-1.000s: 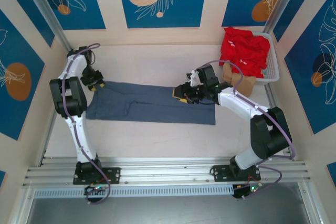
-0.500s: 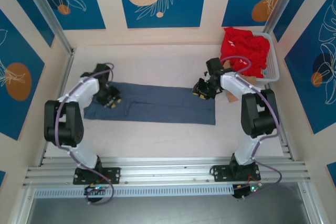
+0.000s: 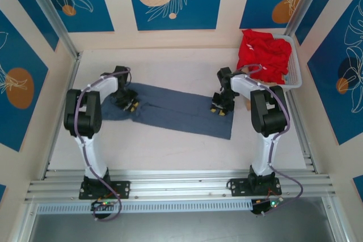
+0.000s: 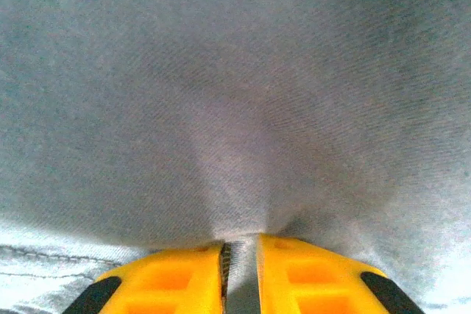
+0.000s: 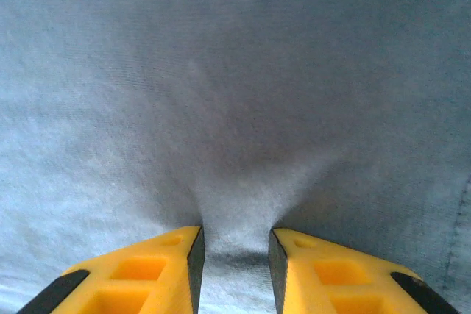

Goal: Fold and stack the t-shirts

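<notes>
The blue-grey t-shirt (image 3: 176,114) lies as a long band across the middle of the frame on the tabletop (image 3: 164,154), and both arms have shifted along it and pressed down onto it within the last second. The left tool (image 3: 129,103), which a second ago sat at the band's upper-left corner, has travelled inward and now presses on the cloth left of centre. The right tool (image 3: 219,108) has swung toward the right end and dropped near the band's upper edge. In the left wrist view the yellow fingers (image 4: 176,281) have come almost together, with a thin ridge of grey fabric pinched between them and creases fanning out from that point, so this tool is clenched on the t-shirt. In the right wrist view the gap is wider, yet cloth is gathered into it and puckers toward it, which reads as a grasp on a thicker bunch of the same garment. The band itself has also changed: it was nearly level before and now slants, its upper edge running down toward the right, with the left end pulled out of line. That suggests the pinch is secured and the garment can be turned next, probably taking the left end toward the top of the frame and the right end toward the bottom. The red t-shirts (image 3: 264,55) sit heaped in the white basket (image 3: 294,75) at upper right, not yet folded.
</notes>
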{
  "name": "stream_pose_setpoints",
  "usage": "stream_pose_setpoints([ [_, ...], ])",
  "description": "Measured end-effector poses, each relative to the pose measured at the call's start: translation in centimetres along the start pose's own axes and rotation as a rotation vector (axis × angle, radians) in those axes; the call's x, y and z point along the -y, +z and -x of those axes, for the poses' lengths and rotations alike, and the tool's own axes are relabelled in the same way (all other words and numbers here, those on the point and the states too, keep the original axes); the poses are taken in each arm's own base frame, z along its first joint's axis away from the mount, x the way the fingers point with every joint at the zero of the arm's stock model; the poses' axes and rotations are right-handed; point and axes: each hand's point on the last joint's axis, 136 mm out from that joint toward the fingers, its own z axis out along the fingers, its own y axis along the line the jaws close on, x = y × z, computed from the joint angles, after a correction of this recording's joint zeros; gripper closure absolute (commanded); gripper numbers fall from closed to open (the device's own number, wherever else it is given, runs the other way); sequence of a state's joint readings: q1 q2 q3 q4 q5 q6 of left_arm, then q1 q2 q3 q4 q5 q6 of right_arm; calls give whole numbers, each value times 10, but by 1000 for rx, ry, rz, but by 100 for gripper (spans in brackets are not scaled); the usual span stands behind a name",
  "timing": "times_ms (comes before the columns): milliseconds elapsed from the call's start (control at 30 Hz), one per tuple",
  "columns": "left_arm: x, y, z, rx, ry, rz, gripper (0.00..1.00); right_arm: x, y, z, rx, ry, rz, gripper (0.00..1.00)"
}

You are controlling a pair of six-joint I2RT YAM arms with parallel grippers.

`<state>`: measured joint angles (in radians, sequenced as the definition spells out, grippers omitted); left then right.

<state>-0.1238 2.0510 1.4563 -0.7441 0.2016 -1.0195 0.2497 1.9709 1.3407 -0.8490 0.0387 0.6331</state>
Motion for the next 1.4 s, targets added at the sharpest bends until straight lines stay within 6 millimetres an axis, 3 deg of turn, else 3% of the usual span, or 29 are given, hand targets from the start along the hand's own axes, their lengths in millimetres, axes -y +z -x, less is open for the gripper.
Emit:
stream_pose_setpoints([
  [67, 25, 5, 12, -2, 25, -39, 82, 4, 1, -13, -15, 19, -8, 68],
  [267, 111, 18, 36, 14, 115, -173, 81, -2, 13, -89, -121, 44, -11, 68],
  [433, 171, 30, 26, 5, 186, -266, 80, -23, 23, -141, -229, 76, 29, 68],
  [567, 207, 40, 7, -13, 233, -327, 79, -42, 29, -164, -293, 106, 65, 68],
  [733, 224, 45, -12, -36, 251, -361, 72, -65, 37, -188, -380, 158, 83, 68],
  [967, 248, 41, -1, 12, 337, -430, 64, -98, 42, -198, -394, 164, 95, 67],
  [1067, 241, 38, 11, 54, 377, -398, 60, -99, 42, -200, -394, 165, 91, 66],
  [1200, 227, 31, 45, 117, 395, -369, 55, -106, 36, -197, -386, 118, 105, 63],
  [1400, 224, -2, 90, 240, 419, -397, 47, -148, -1, -178, -307, -62, 238, 60],
])
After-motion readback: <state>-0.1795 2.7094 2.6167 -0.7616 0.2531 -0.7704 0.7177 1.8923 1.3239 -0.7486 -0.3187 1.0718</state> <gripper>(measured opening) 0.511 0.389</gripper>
